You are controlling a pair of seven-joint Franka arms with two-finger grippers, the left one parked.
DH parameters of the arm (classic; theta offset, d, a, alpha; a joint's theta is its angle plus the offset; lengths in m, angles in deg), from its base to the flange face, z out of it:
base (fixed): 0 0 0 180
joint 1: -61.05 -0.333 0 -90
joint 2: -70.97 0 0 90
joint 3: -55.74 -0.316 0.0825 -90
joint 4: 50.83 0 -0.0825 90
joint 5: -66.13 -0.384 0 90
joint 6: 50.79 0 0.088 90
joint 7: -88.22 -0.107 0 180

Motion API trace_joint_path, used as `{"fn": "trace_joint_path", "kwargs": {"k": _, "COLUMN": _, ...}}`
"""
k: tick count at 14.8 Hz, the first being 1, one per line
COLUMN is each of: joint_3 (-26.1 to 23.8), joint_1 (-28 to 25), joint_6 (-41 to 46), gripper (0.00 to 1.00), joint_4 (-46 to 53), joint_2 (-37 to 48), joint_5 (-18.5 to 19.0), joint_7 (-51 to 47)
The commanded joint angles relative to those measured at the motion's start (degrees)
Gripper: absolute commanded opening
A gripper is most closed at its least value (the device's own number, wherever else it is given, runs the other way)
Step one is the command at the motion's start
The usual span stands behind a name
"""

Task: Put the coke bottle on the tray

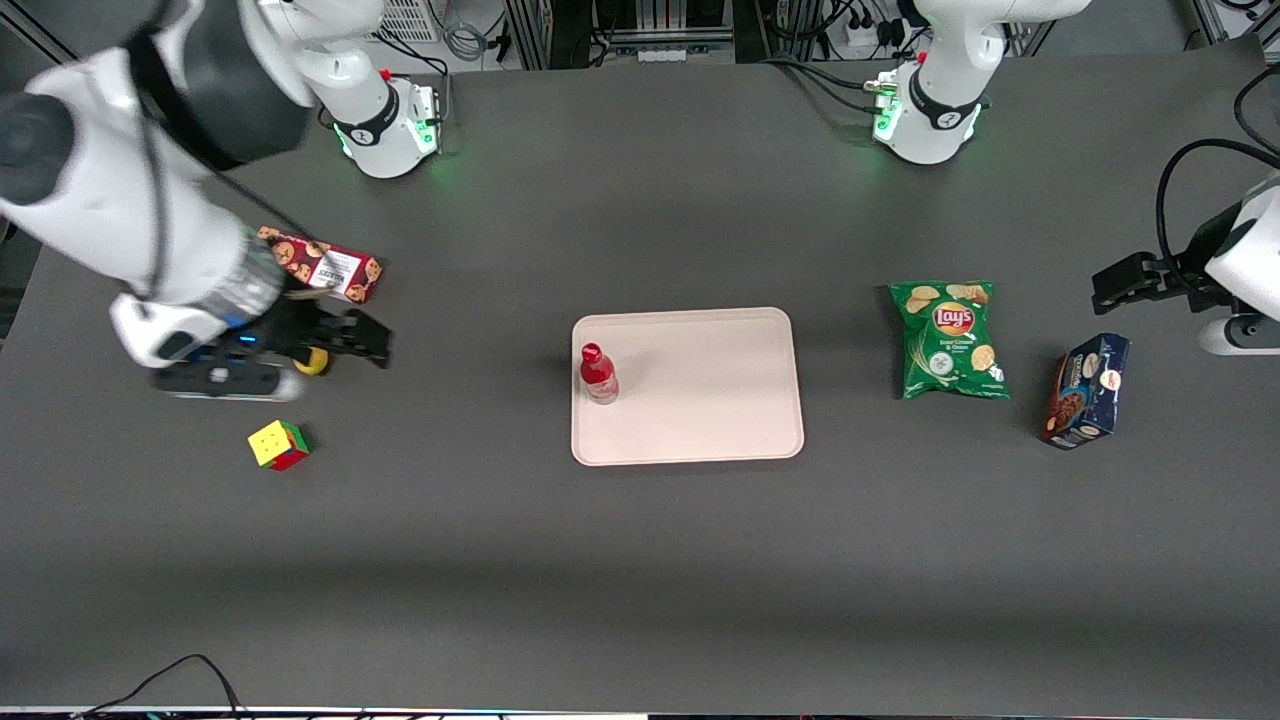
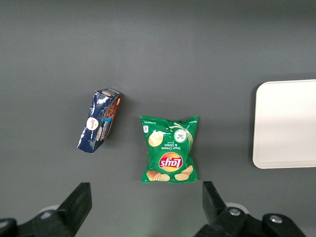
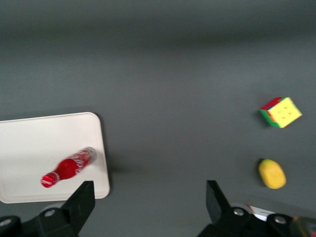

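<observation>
The coke bottle (image 1: 598, 375), slim and all red with a red cap, stands upright on the pale pinkish-beige tray (image 1: 700, 380), close to the tray's edge toward the working arm's end. Both show in the right wrist view too, the bottle (image 3: 69, 167) on the tray (image 3: 29, 138). My right gripper (image 1: 372, 340) hangs over the bare table well away from the tray, toward the working arm's end. It is open and empty (image 3: 148, 197), with its jaws wide apart over dark table.
Near the gripper are a red cookie box (image 1: 322, 264), a small yellow object (image 1: 314, 361) and a coloured cube (image 1: 278, 444). Toward the parked arm's end lie a green chips bag (image 1: 950, 338) and a dark blue box (image 1: 1085, 390).
</observation>
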Motion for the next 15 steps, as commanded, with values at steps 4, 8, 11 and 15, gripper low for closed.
{"fn": "trace_joint_path", "kwargs": {"k": 4, "joint_3": 15.92, "joint_1": -0.10, "joint_6": -0.56, "gripper": 1.00, "joint_4": -11.26, "joint_2": 10.28, "joint_5": -3.11, "joint_7": 19.60}}
{"fn": "trace_joint_path", "kwargs": {"k": 8, "joint_3": 17.00, "joint_1": -0.45, "joint_6": 0.50, "gripper": 1.00, "joint_4": -11.17, "joint_2": 10.46, "joint_5": 0.84, "joint_7": 20.23}}
{"fn": "trace_joint_path", "kwargs": {"k": 11, "joint_3": 16.65, "joint_1": -0.90, "joint_6": 0.50, "gripper": 1.00, "joint_4": -10.39, "joint_2": 9.67, "joint_5": 1.55, "joint_7": 19.97}}
{"fn": "trace_joint_path", "kwargs": {"k": 15, "joint_3": 16.56, "joint_1": -0.90, "joint_6": 0.50, "gripper": 1.00, "joint_4": -9.59, "joint_2": 9.58, "joint_5": 1.55, "joint_7": 19.97}}
